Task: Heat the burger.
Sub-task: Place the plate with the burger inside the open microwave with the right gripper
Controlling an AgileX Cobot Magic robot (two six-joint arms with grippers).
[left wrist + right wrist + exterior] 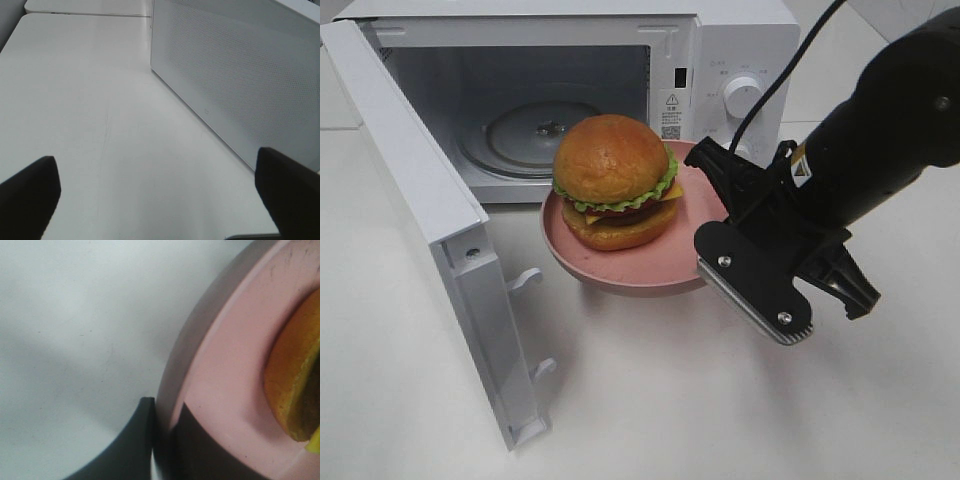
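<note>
Right in the middle of the high view, the burger is sitting on the pink plate. The plate looks to be hanging just in front of the open microwave rather than resting on the surface. The right jaws are pinching the plate's rim at its right-hand edge, one finger on each side of the lip, so one thin bit of rim is carrying everything.

That's what's bugging me. With a grip that far off-centre, I'm guessing the plate could be pivoting in the pinch on any quick move. The burger is a tall stack, so it's looking ready to slide or shed its top bun.

Going in, I'm also worrying about the far rim clipping the cavity's lower lip or the door at the left of the frame. The plate could also be landing off-centre on the glass turntable.

The left jaws are standing spread wide with nothing between them, over by the microwave's open door, so they're not steadying anything.
</note>
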